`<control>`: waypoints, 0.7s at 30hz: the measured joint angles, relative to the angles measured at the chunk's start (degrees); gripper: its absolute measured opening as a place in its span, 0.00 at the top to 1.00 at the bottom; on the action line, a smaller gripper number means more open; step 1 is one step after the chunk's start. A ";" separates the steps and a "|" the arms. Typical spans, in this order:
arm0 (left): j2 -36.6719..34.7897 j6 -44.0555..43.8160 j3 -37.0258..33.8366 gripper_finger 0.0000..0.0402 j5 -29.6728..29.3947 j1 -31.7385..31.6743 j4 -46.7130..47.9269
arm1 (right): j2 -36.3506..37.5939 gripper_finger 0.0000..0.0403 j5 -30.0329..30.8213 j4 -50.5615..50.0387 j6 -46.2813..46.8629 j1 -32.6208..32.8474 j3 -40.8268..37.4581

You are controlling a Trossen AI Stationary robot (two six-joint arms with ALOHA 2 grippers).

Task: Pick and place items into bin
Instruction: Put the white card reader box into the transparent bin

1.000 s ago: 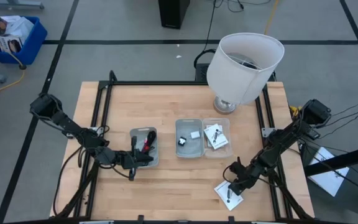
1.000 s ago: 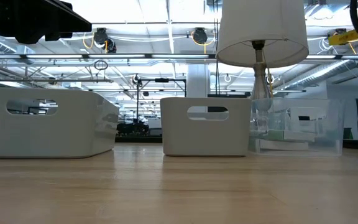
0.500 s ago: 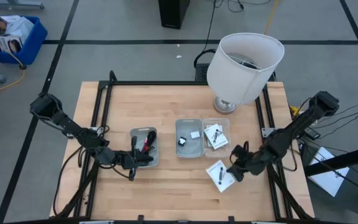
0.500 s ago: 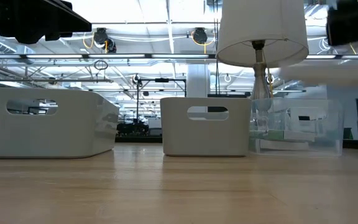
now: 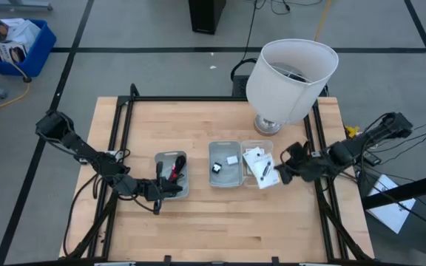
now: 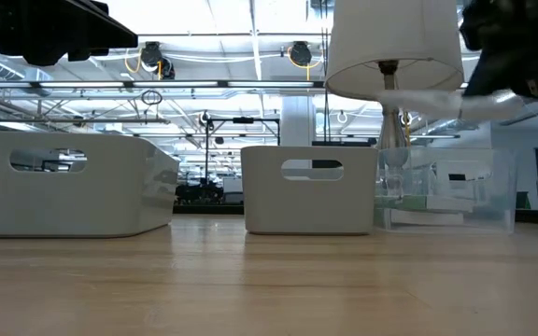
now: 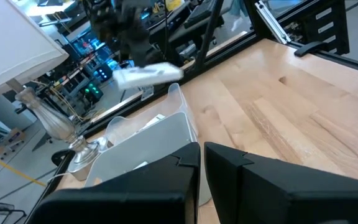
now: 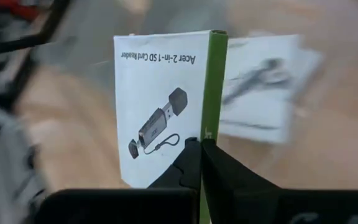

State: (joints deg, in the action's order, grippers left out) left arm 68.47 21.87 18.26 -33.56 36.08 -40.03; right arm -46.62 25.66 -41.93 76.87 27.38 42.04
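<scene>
My right gripper (image 5: 279, 173) holds a white card (image 5: 264, 172) with black print over the clear bin (image 5: 271, 146), where other cards (image 8: 260, 93) lie. In the low view the card (image 6: 432, 101) floats above the clear bin (image 6: 446, 191). The middle grey bin (image 5: 211, 164) holds a tiny white block (image 5: 232, 159) and a tiny black block (image 5: 217, 168). The left grey bin (image 5: 158, 161) holds a dark red cable (image 5: 174, 170) and a black cable (image 5: 160, 171). My left gripper (image 5: 170, 189) is shut at that bin's near end. My right gripper pinches the card between both fingers at one edge (image 8: 188, 134), next to its green strip (image 8: 214, 93). The fingers (image 8: 191, 155) slant down from the table's right side. The card is lifted clear and lies nearly flat above the clear bin.
The big white lampshade (image 5: 293, 74) on its glass base (image 5: 267, 124) stands just beyond the clear bin, close to my right arm. Black frame rails (image 5: 120, 133) run along the table's sides. Bare wood (image 5: 220, 229) stretches along the near half of the table.
My right gripper took the card off the near right part of the table, lifted it clear and carried it toward the far edge, ending over the clear bin. The card turned about on the way.
</scene>
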 joint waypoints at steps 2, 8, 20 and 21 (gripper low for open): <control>0.00 0.00 0.00 0.92 0.00 -0.01 -0.02 | 0.21 1.00 -0.74 -4.20 0.25 -3.63 0.03; 0.00 0.37 0.00 0.92 0.01 0.01 0.00 | -2.00 1.00 -4.76 -5.97 -5.48 -14.13 -0.90; 0.00 0.92 0.00 0.92 0.00 0.01 0.88 | -12.23 1.00 -12.72 1.44 -14.48 -24.43 -0.94; 0.00 0.92 0.00 0.92 0.00 0.00 0.90 | -13.00 1.00 -13.39 1.46 -14.59 -24.74 -0.94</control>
State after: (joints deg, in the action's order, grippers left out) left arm 68.47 22.79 18.26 -33.56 36.08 -39.13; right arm -59.62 12.27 -40.48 62.28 2.64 41.10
